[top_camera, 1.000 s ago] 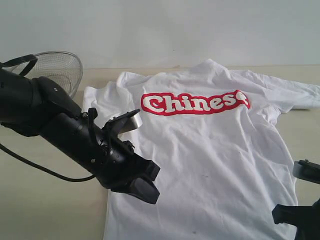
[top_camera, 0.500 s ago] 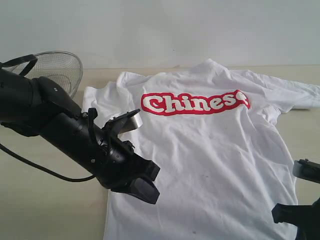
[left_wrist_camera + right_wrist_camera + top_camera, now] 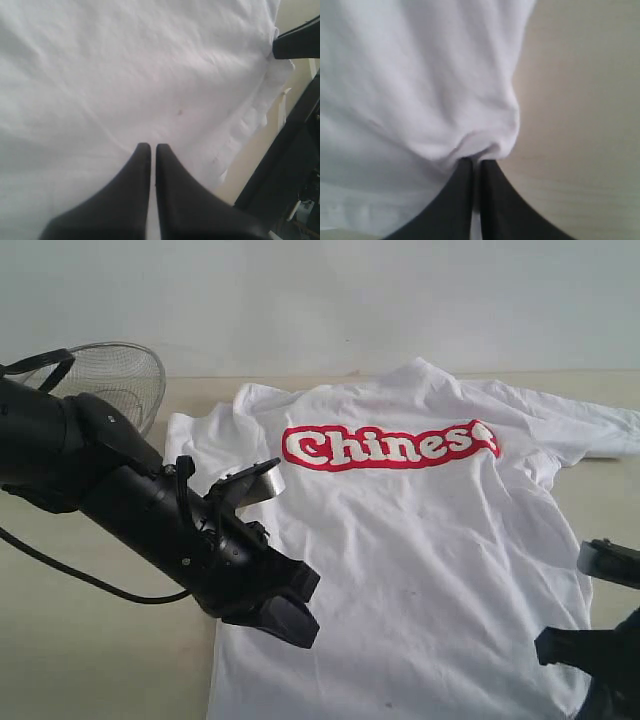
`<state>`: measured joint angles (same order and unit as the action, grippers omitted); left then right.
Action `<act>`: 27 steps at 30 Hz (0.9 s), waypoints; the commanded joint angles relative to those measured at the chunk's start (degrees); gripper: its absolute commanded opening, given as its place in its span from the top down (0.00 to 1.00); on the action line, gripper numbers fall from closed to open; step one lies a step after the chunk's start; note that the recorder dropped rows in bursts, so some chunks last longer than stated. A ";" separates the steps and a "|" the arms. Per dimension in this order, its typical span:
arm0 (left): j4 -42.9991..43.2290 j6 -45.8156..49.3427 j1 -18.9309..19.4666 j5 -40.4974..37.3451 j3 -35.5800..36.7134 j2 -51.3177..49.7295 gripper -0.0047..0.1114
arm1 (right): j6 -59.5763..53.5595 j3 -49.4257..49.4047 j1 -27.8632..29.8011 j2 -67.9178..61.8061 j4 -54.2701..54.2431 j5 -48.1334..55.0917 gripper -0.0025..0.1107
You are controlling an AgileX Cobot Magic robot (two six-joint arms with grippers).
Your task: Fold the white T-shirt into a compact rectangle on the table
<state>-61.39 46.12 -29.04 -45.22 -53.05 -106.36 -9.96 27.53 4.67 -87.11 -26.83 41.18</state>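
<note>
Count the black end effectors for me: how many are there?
2. The left end effector is over the white T-shirt's side nearer the mesh bowl; the right end effector pinches the opposite edge, mostly cut off in the exterior view.

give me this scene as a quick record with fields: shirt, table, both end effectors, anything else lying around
shirt: white T-shirt, spread out print side up, wrinkled, not yet folded
print: red band reading Chinese across the chest
surface: table, pale beige
left end effector: shut, tips over the shirt; cannot tell if cloth is pinched
right end effector: shut on the shirt's edge, cloth puckered at its tips
other: wire-mesh bowl, far left of the exterior view
</note>
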 commanded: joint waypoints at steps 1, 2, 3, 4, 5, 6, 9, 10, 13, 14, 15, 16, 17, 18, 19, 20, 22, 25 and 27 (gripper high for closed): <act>-0.31 0.62 -0.33 0.40 0.32 0.67 0.92 | -3.67 1.60 -1.48 1.33 -5.02 1.48 0.98; -0.31 0.62 -0.33 0.40 0.32 0.67 0.92 | -4.79 1.76 -1.98 1.33 -6.29 1.75 0.98; -0.31 0.62 -0.33 0.40 0.32 0.67 0.92 | -5.82 1.76 -2.33 1.33 -7.57 1.62 0.98; -0.31 0.62 -0.33 0.40 0.32 0.67 0.92 | -6.59 1.76 -2.56 1.33 -8.76 1.23 0.98; -0.31 0.62 -0.33 0.40 0.32 0.67 0.92 | -7.19 1.76 -3.12 1.33 -9.81 1.23 0.98; -0.31 0.62 -0.33 0.40 0.32 0.67 0.92 | -7.57 1.76 -3.44 1.33 -10.57 0.58 0.98; -0.31 0.62 -0.33 0.40 0.32 0.67 0.92 | -10.32 1.76 -4.76 1.33 -14.31 0.16 0.98; -0.31 0.62 -0.33 0.40 0.32 0.67 0.92 | -11.71 1.76 -5.41 1.33 -16.33 0.16 0.98; -0.31 0.62 -0.33 0.40 0.32 0.67 0.92 | -14.56 1.87 -6.53 1.33 -20.42 0.13 0.98; -0.31 0.62 -0.33 0.40 0.32 0.67 0.92 | -15.21 2.00 -6.89 1.33 -20.85 0.13 0.98; -0.31 0.62 -0.33 0.40 0.32 0.67 0.92 | -15.45 2.11 -7.17 1.33 -21.09 0.24 0.98; -0.31 0.62 -0.33 0.40 0.32 0.67 0.92 | -15.44 2.60 -7.90 1.33 -21.20 0.24 0.98; -0.31 0.62 -0.33 0.40 0.32 0.67 0.92 | -15.44 2.92 -8.38 1.33 -21.47 0.24 0.98; -0.31 0.62 -0.33 0.40 0.32 0.67 0.92 | -15.44 3.31 -8.92 1.33 -21.62 0.24 0.98; -0.31 0.62 -0.33 0.40 0.32 0.67 0.92 | -15.44 3.91 -9.72 1.33 -22.07 -0.04 0.98; -0.31 0.62 -0.33 0.40 0.32 0.67 0.92 | -15.44 4.18 -10.05 1.33 -22.20 -0.43 0.98; -0.31 0.62 -0.33 0.40 0.32 0.67 0.92 | -15.68 4.92 -10.76 1.33 -22.72 -0.53 0.98; -0.31 0.62 -0.33 0.30 0.32 0.67 0.92 | -16.55 5.18 -10.94 1.23 -23.09 -0.43 0.97; -0.31 0.62 -0.33 0.30 0.32 0.67 0.92 | -17.30 5.18 -10.94 1.23 -23.35 -0.43 0.92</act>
<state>-61.39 46.36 -29.04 -45.22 -53.05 -106.36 -25.57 32.44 -6.08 -86.31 -49.63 40.88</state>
